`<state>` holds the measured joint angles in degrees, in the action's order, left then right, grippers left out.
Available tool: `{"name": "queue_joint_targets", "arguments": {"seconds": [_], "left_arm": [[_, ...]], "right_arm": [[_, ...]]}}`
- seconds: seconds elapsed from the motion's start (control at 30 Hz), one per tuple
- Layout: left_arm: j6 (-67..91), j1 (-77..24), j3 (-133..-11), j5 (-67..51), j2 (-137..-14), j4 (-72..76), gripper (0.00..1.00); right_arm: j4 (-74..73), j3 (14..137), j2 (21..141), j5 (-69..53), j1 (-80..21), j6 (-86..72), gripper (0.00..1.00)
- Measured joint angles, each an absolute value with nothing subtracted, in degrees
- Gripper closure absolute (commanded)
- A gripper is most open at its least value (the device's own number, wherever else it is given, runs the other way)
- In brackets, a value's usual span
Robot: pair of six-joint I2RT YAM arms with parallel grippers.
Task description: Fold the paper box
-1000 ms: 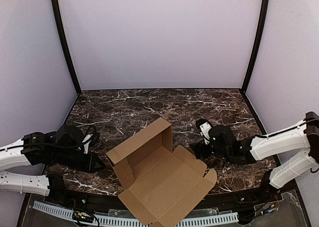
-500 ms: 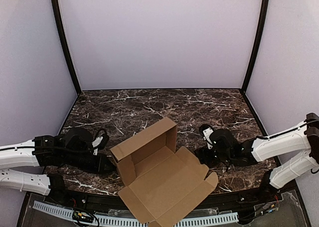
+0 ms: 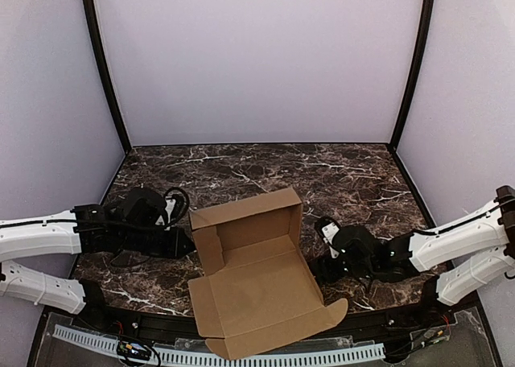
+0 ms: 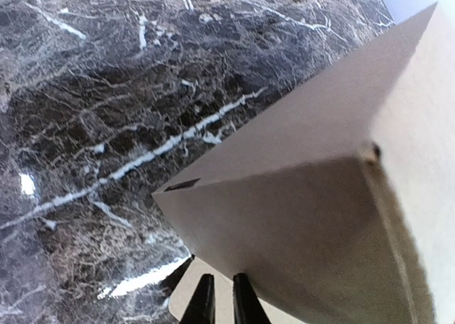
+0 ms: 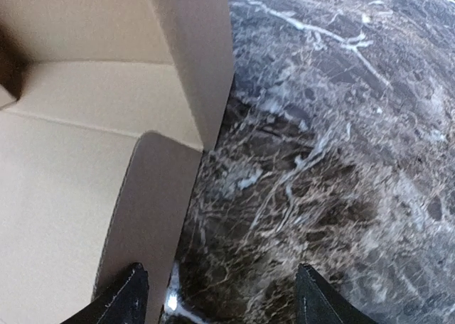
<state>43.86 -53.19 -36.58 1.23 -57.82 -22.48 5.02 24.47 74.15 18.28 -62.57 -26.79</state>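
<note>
The paper box (image 3: 257, 282) is a brown carton at the table's near middle, back and side walls upright, its lid flap lying flat toward the near edge. My left gripper (image 3: 184, 242) rests against the outside of the left wall. In the left wrist view its fingers (image 4: 220, 304) stand almost together under the box (image 4: 320, 217), nothing between them. My right gripper (image 3: 319, 264) sits just right of the box's right wall. In the right wrist view it (image 5: 224, 299) is open over bare marble, its left finger (image 5: 131, 295) beside the box's side flap (image 5: 153, 203).
The dark marble table (image 3: 241, 170) is enclosed by pale walls with black corner posts (image 3: 105, 69). A white cable track (image 3: 338, 354) runs along the near edge, just below the box's lid flap.
The left arm has swept right against the box, and the box has slid right and turned squarer to the table. The right gripper moved nearer and its jaws narrowed somewhat.
</note>
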Motion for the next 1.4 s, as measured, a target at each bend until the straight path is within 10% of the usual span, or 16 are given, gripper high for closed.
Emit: {"name": "queue_joint_targets", "arguments": {"seconds": [0.73,1.0,1.2,1.3,1.4], "left_arm": [[28.7,-45.9,-43.1,4.1,-70.7,-14.2,0.87],[25.9,-45.9,-39.5,4.0,-63.0,-14.7,0.5],[23.9,-45.8,-33.5,-2.0,-61.7,-7.1,0.4],[22.8,-45.8,-30.1,-3.0,-61.7,-1.3,0.06],[21.5,-45.8,-27.2,-2.5,-61.3,4.0,0.01]], "right_arm": [[-9.6,31.8,81.2,23.7,-79.8,-41.3,0.23],[-22.1,32.3,69.7,29.7,-79.5,-39.7,0.17],[-26.0,35.2,62.1,31.2,-76.6,-34.2,0.15],[-25.8,38.3,58.8,31.4,-75.2,-30.6,0.14],[-25.4,40.9,57.1,31.6,-74.3,-27.5,0.12]]}}
